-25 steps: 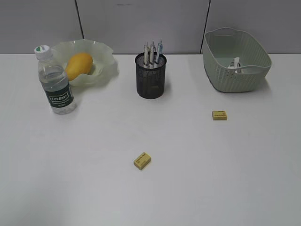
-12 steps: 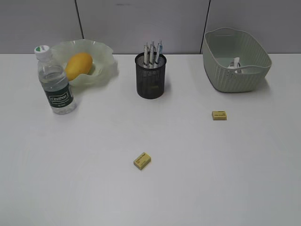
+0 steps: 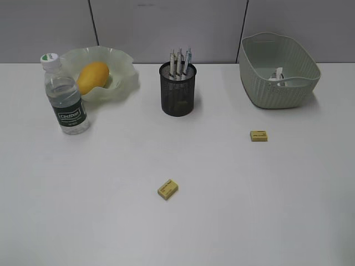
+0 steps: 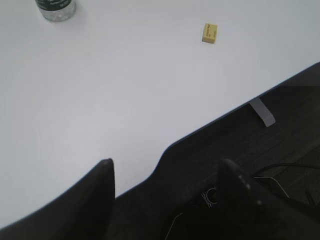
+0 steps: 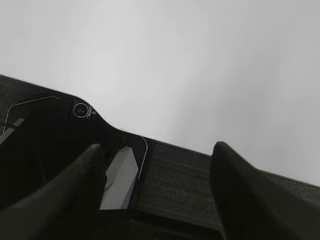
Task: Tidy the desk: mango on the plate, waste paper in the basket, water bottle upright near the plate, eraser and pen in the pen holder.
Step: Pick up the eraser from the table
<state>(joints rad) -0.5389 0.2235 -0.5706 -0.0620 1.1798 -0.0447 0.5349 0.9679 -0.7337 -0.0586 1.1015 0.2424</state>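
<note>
On the desk (image 3: 83, 221) the mango (image 3: 92, 77) sits in the plate (image 3: 125, 72) back-left w/ the water bottle (image 3: 63, 95) upright just beside it in front, pens stand in the pen holder (image 3: 177, 90) at back centre, and the waste paper (image 3: 277, 75) lies inside the basket (image 3: 277, 88) back-right. Two yellow erasers lie loose & well apart, near eraser (image 3: 167, 189) at mid-desk and far eraser (image 3: 258, 135) in front of the basket, w/ nothing standing between either and the holder. Left gripper (image 4: 167, 182) and right gripper (image 5: 157, 165) both hang at the desk's near edge, jaws spread, nothing in them; left wrist view shows the near eraser and the bottle's base far off.
</note>
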